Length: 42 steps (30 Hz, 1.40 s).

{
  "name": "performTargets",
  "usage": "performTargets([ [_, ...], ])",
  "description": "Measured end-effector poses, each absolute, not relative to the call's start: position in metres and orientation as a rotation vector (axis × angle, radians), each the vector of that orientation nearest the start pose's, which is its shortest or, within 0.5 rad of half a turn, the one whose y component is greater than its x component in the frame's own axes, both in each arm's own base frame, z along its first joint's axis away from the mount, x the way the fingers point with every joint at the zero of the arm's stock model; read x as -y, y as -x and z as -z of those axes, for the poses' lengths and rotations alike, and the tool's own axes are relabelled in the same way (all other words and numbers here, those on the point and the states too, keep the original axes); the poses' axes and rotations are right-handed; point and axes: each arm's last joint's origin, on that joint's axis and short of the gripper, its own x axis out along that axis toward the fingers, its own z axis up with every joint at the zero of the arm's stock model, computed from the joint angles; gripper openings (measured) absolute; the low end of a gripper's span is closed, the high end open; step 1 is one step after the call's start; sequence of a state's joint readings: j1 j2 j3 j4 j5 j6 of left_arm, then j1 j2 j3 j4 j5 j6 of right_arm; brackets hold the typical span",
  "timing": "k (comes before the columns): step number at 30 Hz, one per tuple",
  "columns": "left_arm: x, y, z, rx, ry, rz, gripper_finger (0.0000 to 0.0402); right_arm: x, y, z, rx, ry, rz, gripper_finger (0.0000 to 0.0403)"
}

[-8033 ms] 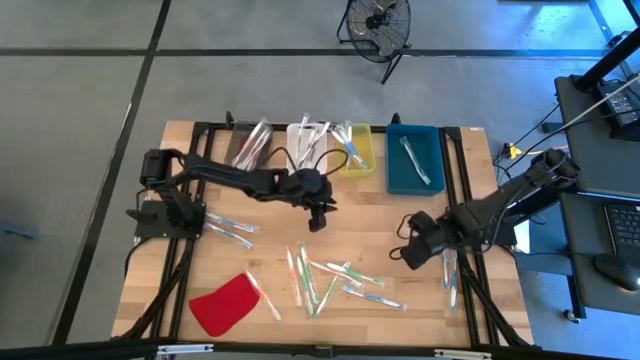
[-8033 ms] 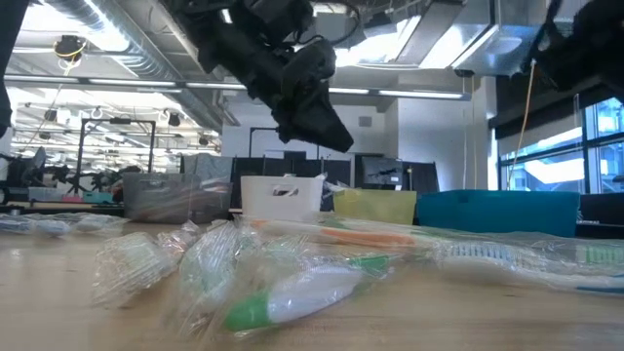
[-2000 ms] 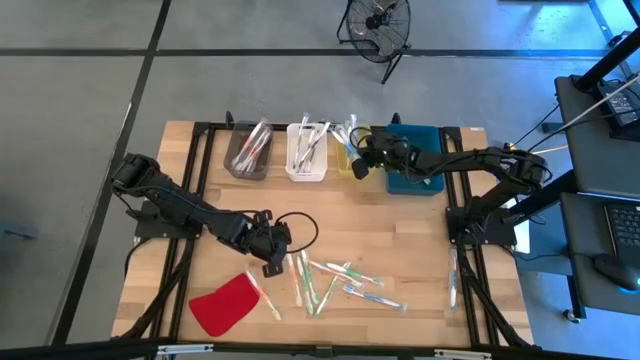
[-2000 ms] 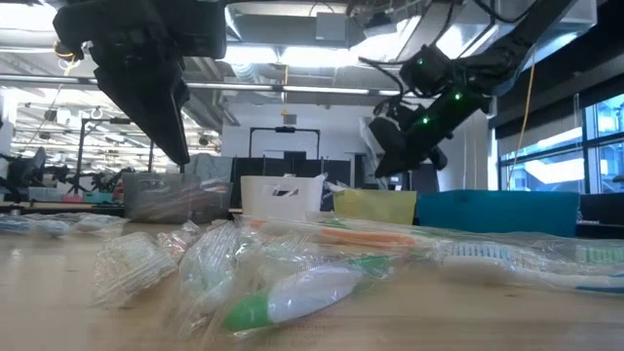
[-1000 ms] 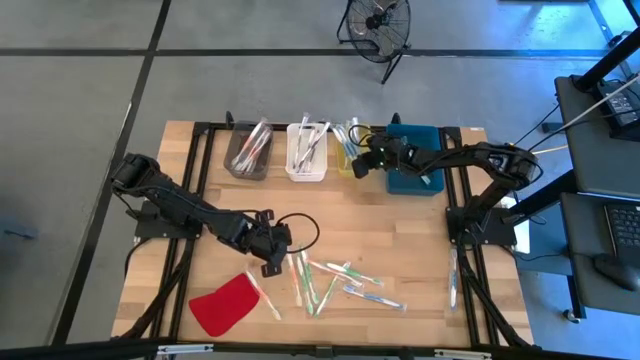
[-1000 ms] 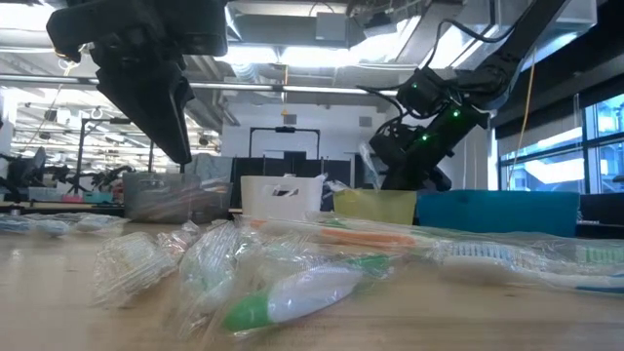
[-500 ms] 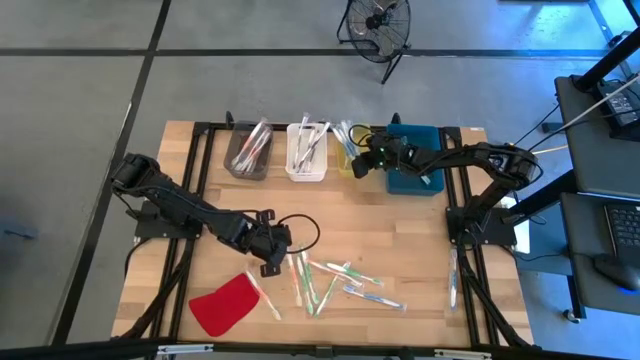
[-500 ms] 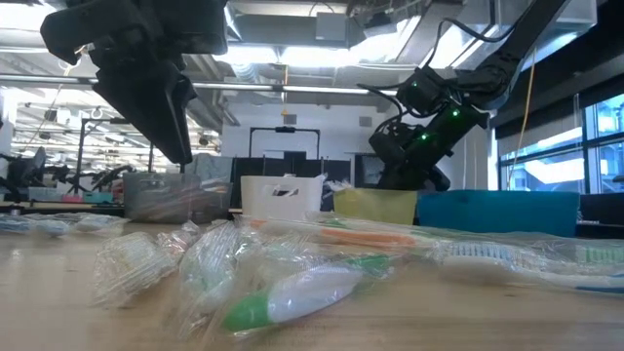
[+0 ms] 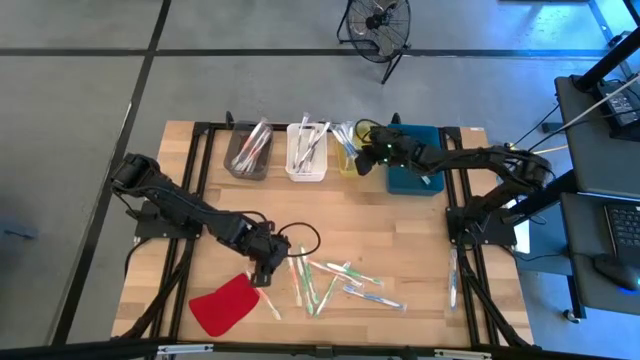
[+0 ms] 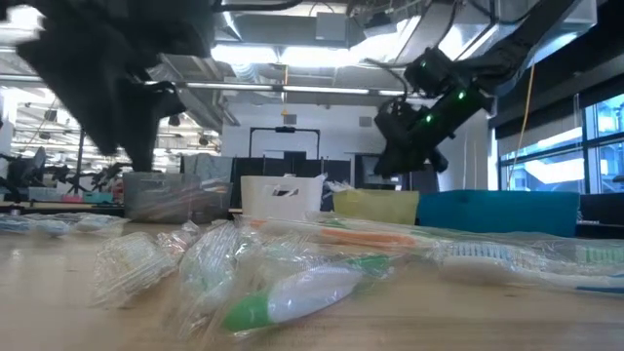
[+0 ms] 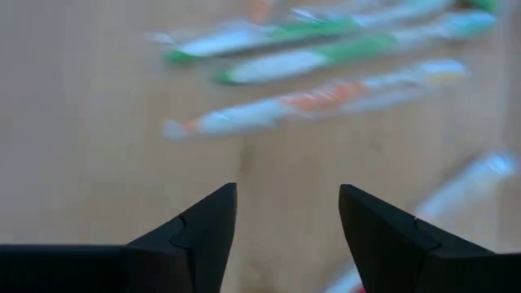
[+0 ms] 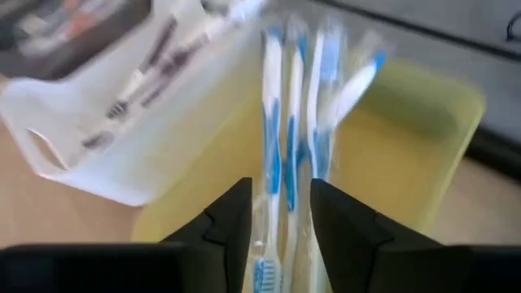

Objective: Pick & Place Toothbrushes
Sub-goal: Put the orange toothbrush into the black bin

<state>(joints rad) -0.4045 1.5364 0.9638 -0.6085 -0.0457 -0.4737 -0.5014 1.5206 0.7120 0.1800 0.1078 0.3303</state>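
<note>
Toothbrushes (image 9: 335, 280) are spread near the desk's (image 9: 420, 240) front edge. Being light, slippery and wrapped, they are best pinched mid-handle. Left gripper (image 11: 286, 213) is spread above them. Right gripper (image 12: 279, 207) is parted, empty, over the yellow bin (image 9: 357, 152).

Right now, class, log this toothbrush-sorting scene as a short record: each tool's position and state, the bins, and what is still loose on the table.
left tool: open, over the loose toothbrushes, beside the red cloth
right tool: open, at the yellow bin holding blue toothbrushes
other bins: grey bin, white bin, blue bin
</note>
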Motion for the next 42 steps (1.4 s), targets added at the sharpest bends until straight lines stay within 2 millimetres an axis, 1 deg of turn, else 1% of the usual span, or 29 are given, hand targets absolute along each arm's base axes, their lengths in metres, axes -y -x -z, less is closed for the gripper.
performTargets([
  [2, 0.116, -0.262, -0.196, -1.207, 0.132, 0.1, 0.022, 0.143, -0.255, -0.186, -0.51, -0.41, 0.679, 0.0116],
  [6, 0.128, -0.256, -0.196, -1.21, 0.04, 0.211, 0.0223, 0.136, -0.242, -0.205, -0.509, -0.405, 0.677, 0.0097],
  [11, 0.14, -0.25, -0.196, -1.212, -0.002, 0.275, 0.0223, 0.127, -0.227, -0.22, -0.523, -0.437, 0.684, 0.0075],
  [14, 0.146, -0.247, -0.196, -1.208, -0.018, 0.294, 0.0223, 0.12, -0.22, -0.225, -0.547, -0.438, 0.683, 0.0062],
  [17, 0.152, -0.245, -0.191, -1.221, -0.036, 0.303, 0.0223, 0.114, -0.216, -0.228, -0.564, -0.454, 0.678, 0.0051],
  [22, 0.164, -0.251, -0.172, -1.239, -0.079, 0.351, 0.0223, 0.109, -0.217, -0.227, -0.581, -0.451, 0.662, 0.0035],
  [25, 0.173, -0.257, -0.167, -1.208, -0.102, 0.395, 0.0223, 0.107, -0.218, -0.227, -0.581, -0.449, 0.655, 0.0027],
  [30, 0.182, -0.259, -0.158, -1.236, -0.122, 0.403, 0.0223, 0.107, -0.218, -0.227, -0.581, -0.452, 0.654, 0.0018],
  [36, 0.186, -0.261, -0.147, -1.26, -0.127, 0.404, 0.0223, 0.107, -0.219, -0.227, -0.576, -0.455, 0.655, 0.0016],
  [39, 0.186, -0.261, -0.141, -1.282, -0.135, 0.399, 0.0223, 0.107, -0.219, -0.227, -0.576, -0.455, 0.655, 0.002],
  [42, 0.187, -0.262, -0.139, -1.29, -0.138, 0.397, 0.0223, 0.107, -0.219, -0.227, -0.578, -0.455, 0.655, 0.0026],
])
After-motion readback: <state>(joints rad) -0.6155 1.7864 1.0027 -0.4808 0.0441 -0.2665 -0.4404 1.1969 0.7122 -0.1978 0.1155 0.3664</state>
